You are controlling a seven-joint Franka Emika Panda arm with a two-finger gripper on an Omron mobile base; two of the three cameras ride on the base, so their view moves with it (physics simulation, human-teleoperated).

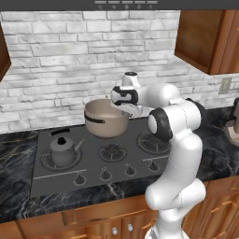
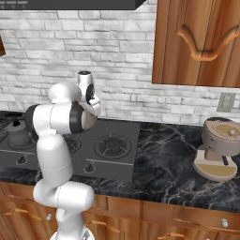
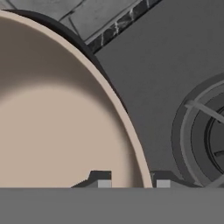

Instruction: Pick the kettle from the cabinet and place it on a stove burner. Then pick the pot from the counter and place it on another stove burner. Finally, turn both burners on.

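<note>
The beige pot (image 1: 106,119) sits at the back of the dark cooktop (image 1: 46,179), just behind the middle burner (image 1: 112,151); I cannot tell whether it rests or hangs just above. My gripper (image 1: 125,110) is shut on the pot's right rim. In the hand view the gripper (image 3: 131,183) straddles that rim, one fingertip inside the pot (image 3: 52,109) and one outside. The dark grey kettle (image 1: 63,149) stands upright on the front left burner, and its rounded body (image 2: 18,133) shows behind my arm. The wall cabinet (image 1: 205,37) hangs at the upper right.
Small round knobs (image 1: 105,175) line the cooktop's front edge. The right burner (image 1: 151,142) has nothing on it. A beige appliance (image 2: 218,150) stands on the black marble counter (image 2: 164,159) to the right. A white brick wall backs the stove.
</note>
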